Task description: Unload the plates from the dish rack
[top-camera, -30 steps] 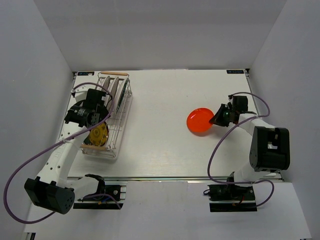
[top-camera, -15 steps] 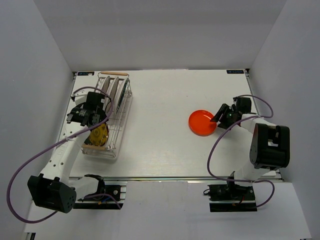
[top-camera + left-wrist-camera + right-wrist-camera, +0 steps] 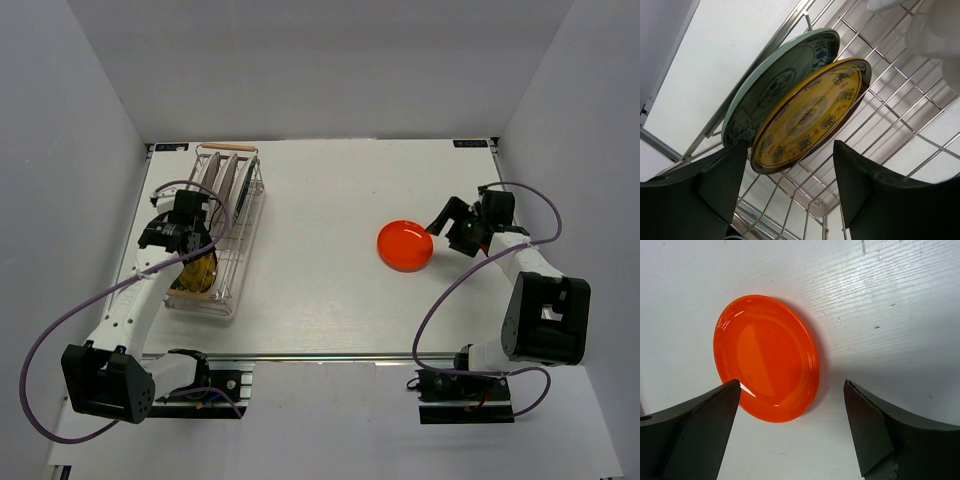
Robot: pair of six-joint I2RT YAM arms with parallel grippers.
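Top view: orange plate (image 3: 405,245) laid flat on desk (image 3: 320,300), right of centre. Right jaws spread just beside it, nothing held. Rim could be clipped on retreat and plate shoved. Dish rack (image 3: 243,262) at left, left jaws over it.

Left wrist: left jaws spread astride yellow plate (image 3: 807,117), seemingly leaning against blue-green plate (image 3: 767,90); nothing gripped. Both could be pinched together, or rack wire snagged.

Right wrist: orange plate seen lying free between spread jaws.

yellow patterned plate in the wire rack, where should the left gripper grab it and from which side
Take the upper rim of the yellow patterned round plate, from above the silver wire dish rack. It stands on edge, leaning against the blue-green patterned plate, so only that rim is free; one finger of the left gripper likely must slip between them.
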